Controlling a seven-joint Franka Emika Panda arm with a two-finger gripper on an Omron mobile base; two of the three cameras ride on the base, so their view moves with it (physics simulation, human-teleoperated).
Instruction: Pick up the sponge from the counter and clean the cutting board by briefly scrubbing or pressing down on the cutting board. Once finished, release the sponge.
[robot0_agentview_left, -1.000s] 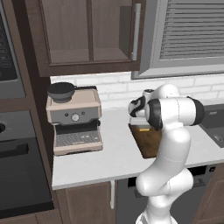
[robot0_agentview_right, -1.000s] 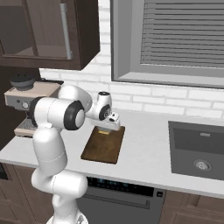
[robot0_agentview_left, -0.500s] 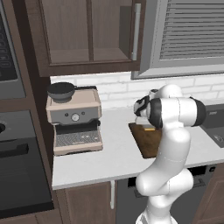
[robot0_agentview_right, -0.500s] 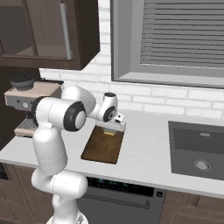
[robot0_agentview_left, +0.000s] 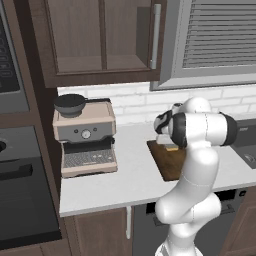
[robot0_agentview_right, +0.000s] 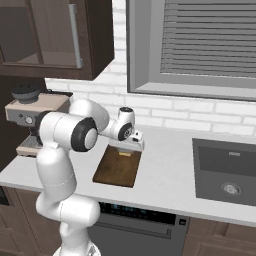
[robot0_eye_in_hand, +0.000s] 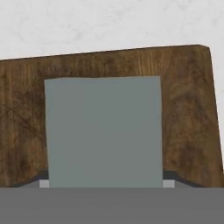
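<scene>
I have the sponge (robot0_eye_in_hand: 103, 131) clamped between my fingers: in the hand view its grey-green face fills the centre of the frame, and a sliver of each fingertip shows at its lower corners, one at lower left and one at lower right. That pinch across its short sides keeps the flat of the block facing the board (robot0_eye_in_hand: 188, 109), which is what I want for pressing.

The board lies behind the sponge in that view, brown grain showing on the left, above and on the right, with the pale table (robot0_eye_in_hand: 109, 22) across the top of the frame. So I am over the far end of the board, well inside its edges.

In the right base view my gripper (robot0_agentview_right: 131, 148) sits at centre frame over the upper end of the board (robot0_agentview_right: 116, 172), with a small yellow patch of sponge (robot0_agentview_right: 124, 154) just beneath it, right at the wood. I judge it is touching or just about touching, but I cannot tell which from here. In the left base view my own arm hides most of this; the board (robot0_agentview_left: 170, 160) pokes out left of it on the table (robot0_agentview_left: 125, 175).

My reading: pickup is done, and this is the pressing step. Next calls for a short push or rub, then letting go.
</scene>
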